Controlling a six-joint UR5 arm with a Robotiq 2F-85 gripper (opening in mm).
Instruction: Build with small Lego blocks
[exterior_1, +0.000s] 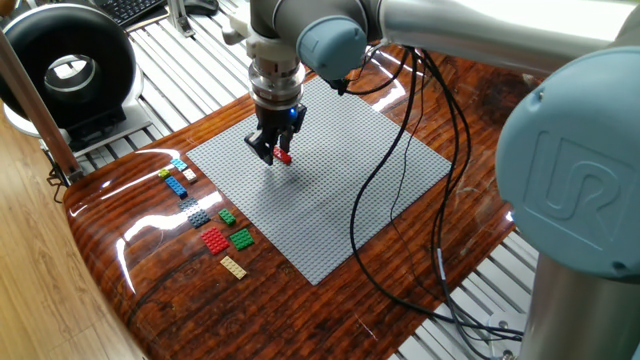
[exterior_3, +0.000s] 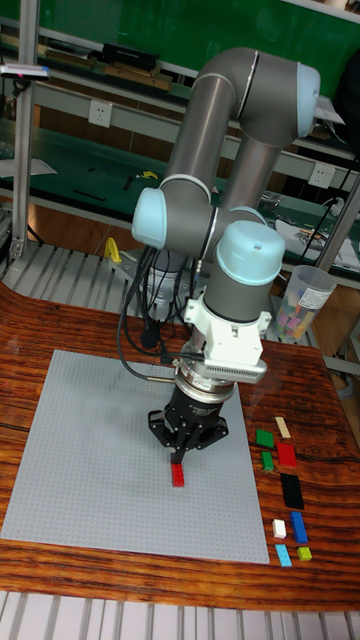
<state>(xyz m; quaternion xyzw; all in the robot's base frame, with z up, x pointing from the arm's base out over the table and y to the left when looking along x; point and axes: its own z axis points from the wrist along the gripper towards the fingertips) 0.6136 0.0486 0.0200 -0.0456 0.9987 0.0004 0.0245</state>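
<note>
On the grey baseplate (exterior_1: 330, 190): the gripper (exterior_1: 275, 152) is pointing straight down over the left part of it.
Claw: it is clenching on a small red brick (exterior_3: 178, 473), fingers closing around its upper end.
Red brick: it is sitting at the plate surface; whether it is pressing into the studs, I cannot tell.
Loose blocks (exterior_1: 205, 215): they are lying in a row on the wooden table (exterior_1: 300, 310), just beside the plate edge, in cyan, blue, green, red and tan.
Cables (exterior_1: 400, 200): they are hanging from the arm.
</note>
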